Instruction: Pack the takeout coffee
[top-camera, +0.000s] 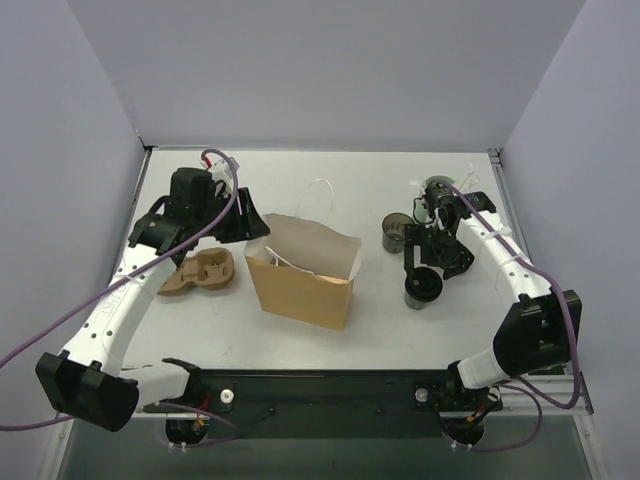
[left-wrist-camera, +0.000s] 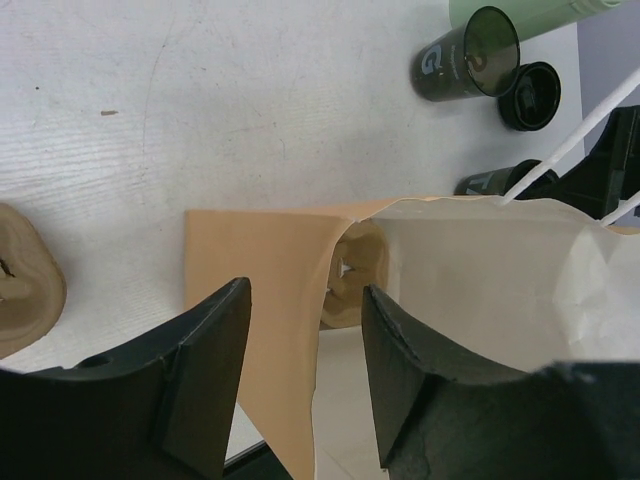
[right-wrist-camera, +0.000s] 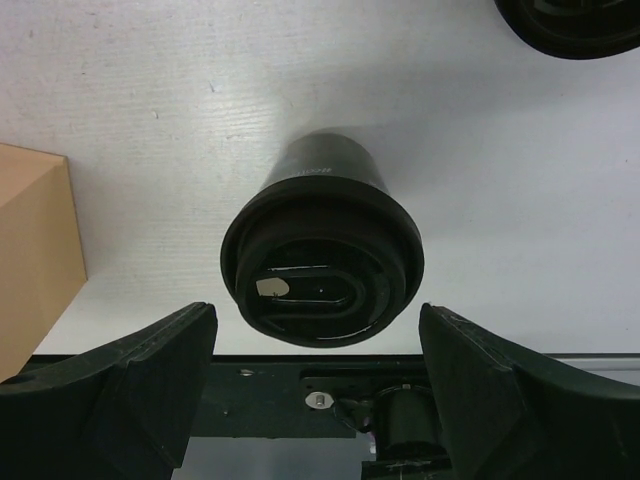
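The takeout coffee (right-wrist-camera: 320, 260), a dark cup with a black lid, stands upright on the white table right of the tan paper bag (top-camera: 300, 275). My right gripper (right-wrist-camera: 318, 340) is open just above the cup, one finger on each side of the lid (top-camera: 422, 288), touching nothing. My left gripper (left-wrist-camera: 305, 330) is open at the bag's top left edge (top-camera: 245, 225), and the bag's tan wall (left-wrist-camera: 265, 300) runs between its fingers. Inside the bag lies a brown pulp tray (left-wrist-camera: 355, 275).
A second pulp tray (top-camera: 198, 275) lies left of the bag. Behind the coffee stand a lidless dark cup (top-camera: 397, 232), a loose black lid (left-wrist-camera: 530, 95) and a pale green cup with white sticks (top-camera: 437, 190). The bag's white handle (top-camera: 320, 200) sticks up.
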